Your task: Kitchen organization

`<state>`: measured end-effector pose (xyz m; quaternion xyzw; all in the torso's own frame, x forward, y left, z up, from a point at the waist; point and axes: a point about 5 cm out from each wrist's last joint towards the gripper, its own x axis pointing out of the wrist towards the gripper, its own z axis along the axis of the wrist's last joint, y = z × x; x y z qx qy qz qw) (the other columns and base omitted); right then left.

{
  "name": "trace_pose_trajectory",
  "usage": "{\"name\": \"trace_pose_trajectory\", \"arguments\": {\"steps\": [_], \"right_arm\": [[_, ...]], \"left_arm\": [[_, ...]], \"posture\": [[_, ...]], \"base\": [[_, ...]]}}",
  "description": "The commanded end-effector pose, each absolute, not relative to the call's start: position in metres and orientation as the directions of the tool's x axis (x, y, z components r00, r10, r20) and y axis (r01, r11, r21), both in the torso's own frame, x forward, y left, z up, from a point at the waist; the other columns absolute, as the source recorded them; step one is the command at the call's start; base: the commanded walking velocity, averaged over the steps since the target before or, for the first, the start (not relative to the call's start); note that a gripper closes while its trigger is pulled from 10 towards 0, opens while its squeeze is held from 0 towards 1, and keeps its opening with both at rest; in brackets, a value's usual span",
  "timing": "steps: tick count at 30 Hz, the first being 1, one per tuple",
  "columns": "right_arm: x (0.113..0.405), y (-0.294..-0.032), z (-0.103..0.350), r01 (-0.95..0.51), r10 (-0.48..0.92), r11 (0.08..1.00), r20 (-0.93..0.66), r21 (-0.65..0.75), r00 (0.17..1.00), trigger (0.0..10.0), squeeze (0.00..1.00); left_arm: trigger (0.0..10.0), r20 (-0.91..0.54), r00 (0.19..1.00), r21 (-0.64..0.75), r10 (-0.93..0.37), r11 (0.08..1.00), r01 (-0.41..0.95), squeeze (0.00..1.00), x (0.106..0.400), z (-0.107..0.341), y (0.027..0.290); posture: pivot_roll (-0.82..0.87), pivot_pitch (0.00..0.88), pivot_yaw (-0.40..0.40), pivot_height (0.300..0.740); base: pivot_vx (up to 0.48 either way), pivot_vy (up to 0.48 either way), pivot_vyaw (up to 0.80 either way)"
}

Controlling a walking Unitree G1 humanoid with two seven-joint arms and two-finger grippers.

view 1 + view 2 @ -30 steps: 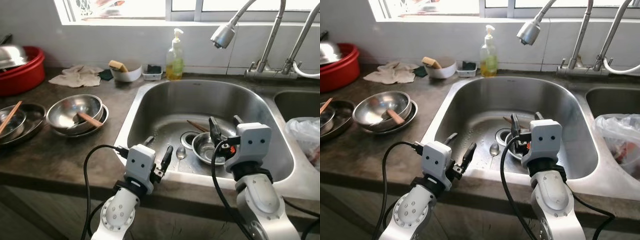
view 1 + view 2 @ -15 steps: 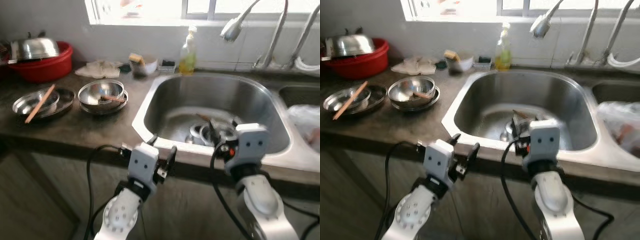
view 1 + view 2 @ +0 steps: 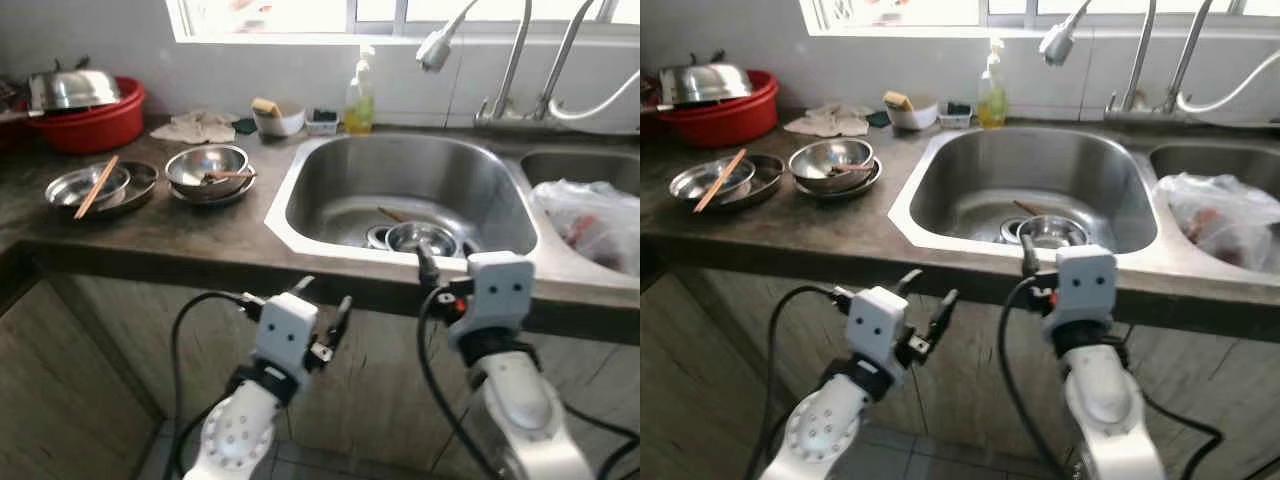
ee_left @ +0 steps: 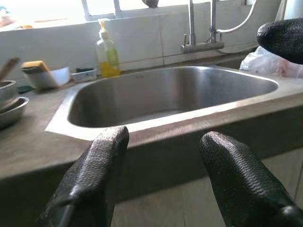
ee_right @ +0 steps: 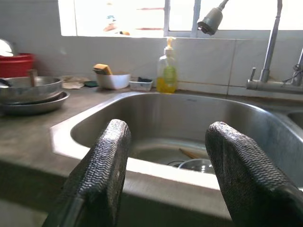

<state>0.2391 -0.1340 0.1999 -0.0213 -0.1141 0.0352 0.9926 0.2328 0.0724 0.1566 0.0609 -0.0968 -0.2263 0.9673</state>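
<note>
A bowl (image 3: pixel 422 238) sits in the sink (image 3: pixel 330 165), with more bowls (image 3: pixel 205 168) on the surface (image 3: pixel 150 228) to its left. Both hands, left (image 3: pixel 322 312) and right (image 5: pixel 165 175), hang open and empty before the surface's front edge.

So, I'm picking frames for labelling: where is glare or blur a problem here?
In both eye views the window is blown out to white, while the counter and sink read clearly, only slightly soft. In the left wrist view the black fingers are blurred up close. In the right wrist view the soap bottle is sharp against bright panes.
</note>
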Motion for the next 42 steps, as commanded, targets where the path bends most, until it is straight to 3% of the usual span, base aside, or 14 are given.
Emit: {"name": "trace_pose_trajectory", "arguments": {"steps": [1,11,18,29,42], "right_arm": [[0.239,-0.137,0.198,-0.05,0.062,0.997,0.221,-0.06,0.973,10.0,0.0],[0.239,-0.137,0.194,-0.055,0.065,0.997,0.204,-0.059,0.977,10.0,0.0],[0.24,-0.138,0.189,-0.046,0.061,0.995,0.181,-0.088,0.982,10.0,0.0],[0.243,-0.137,0.188,-0.059,0.074,0.994,0.175,-0.089,0.982,10.0,0.0],[0.248,-0.135,0.187,-0.083,0.098,0.992,0.175,-0.095,0.98,10.0,0.0]], "left_arm": [[10.0,0.159,0.87,0.161,-0.466,0.882,0.443,0.0,0.231,0.157,0.068],[10.0,0.144,0.867,0.181,-0.477,0.874,0.451,0.0,0.229,0.152,0.067],[10.0,0.141,0.874,0.177,-0.465,0.881,0.439,0.0,0.232,0.153,0.068],[10.0,0.145,0.894,0.205,-0.425,0.897,0.393,0.0,0.235,0.154,0.072],[10.0,0.152,0.896,0.209,-0.417,0.9,0.384,0.0,0.237,0.156,0.073]], "posture": [[0.09,0.048,0.02,0.74],[0.08,0.044,0.019,0.74],[0.09,0.054,0.014,0.74],[0.09,0.058,0.014,0.74],[0.09,0.059,0.016,0.74]], "base": [[-0.307,0.0,0.0],[-0.306,0.0,0.0],[0.0,0.0,0.0],[0.0,0.0,0.78],[0.286,0.0,0.79]]}}
